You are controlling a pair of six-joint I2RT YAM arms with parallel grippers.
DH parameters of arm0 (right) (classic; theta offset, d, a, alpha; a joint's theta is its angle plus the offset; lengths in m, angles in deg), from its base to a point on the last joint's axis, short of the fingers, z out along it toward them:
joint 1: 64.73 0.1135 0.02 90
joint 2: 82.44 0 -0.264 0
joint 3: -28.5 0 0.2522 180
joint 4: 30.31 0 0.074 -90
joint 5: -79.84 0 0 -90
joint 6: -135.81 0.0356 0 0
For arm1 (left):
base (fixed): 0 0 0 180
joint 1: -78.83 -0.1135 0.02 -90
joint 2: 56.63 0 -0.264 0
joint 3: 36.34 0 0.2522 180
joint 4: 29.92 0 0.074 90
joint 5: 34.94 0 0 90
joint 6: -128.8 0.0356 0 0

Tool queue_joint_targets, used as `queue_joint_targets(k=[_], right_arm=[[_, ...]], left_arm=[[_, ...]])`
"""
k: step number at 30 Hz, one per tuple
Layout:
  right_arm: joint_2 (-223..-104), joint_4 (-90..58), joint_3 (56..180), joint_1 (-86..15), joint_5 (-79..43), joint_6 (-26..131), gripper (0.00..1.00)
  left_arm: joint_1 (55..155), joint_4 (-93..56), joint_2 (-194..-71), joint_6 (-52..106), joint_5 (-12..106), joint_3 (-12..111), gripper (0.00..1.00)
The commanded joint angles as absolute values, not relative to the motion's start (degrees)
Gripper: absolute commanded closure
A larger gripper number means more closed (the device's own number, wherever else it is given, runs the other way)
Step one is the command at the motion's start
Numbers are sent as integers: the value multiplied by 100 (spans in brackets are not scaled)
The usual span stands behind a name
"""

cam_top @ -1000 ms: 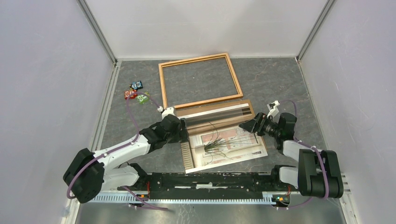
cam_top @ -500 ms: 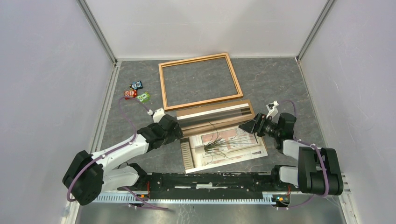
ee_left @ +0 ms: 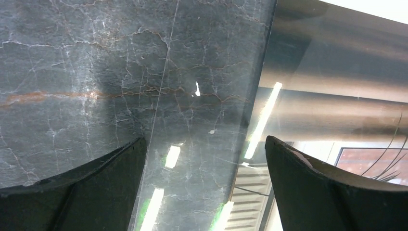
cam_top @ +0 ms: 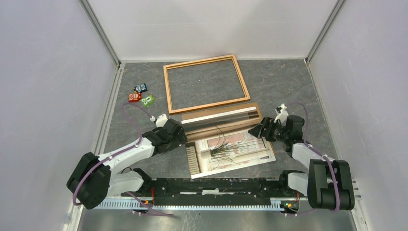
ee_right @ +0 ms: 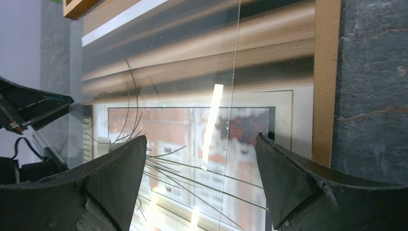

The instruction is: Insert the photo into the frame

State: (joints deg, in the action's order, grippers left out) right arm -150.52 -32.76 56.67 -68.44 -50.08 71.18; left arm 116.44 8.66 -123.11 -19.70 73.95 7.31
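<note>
while the left gripper [ee_left: 204, 144] and right gripper [ee_right: 200, 139] flank the photo [cam_top: 238, 146], jaws spread and empty, a skidding pinch could crease its glossy edge.

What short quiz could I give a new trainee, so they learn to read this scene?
1. True or false: the photo lies inside the frame.
2. The small coloured items sit: A) left of the frame, B) inside it, C) on the photo.
3. Are the left gripper and right gripper open or shut?
Key: 1 false; 2 A; 3 both open.
</note>
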Motion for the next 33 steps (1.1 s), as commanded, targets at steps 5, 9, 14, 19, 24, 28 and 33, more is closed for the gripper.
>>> queue_joint_targets(k=[5, 9, 14, 19, 24, 28, 33], right_arm=[[-14099, -718, 6188, -6117, -3040, 6794, 10], [-13826, 33, 6250, -5977, -2582, 6542, 8], [-13702, 326, 6131, -5768, -2908, 6439, 8], [-13818, 67, 6200, -5663, -3350, 6194, 8], [-14141, -279, 6250, -5644, -3474, 6147, 9], [-14385, -508, 6244, -5644, -3508, 6114, 10], [-14524, -761, 6169, -5639, -3614, 6134, 10]], left_arm=[[11591, 809, -12498, -2180, 7240, 849, 0], [11721, 1631, -12342, -1868, 7787, 1348, 0], [11741, 1623, -12073, -1672, 7580, 1313, 0], [11718, 1418, -12112, -1946, 7206, 1057, 0], [11625, 1439, -11944, -2035, 7181, 930, 0], [11247, 1222, -11889, -1894, 6807, 688, 0], [10544, 677, -11956, -1614, 5680, 371, 0]])
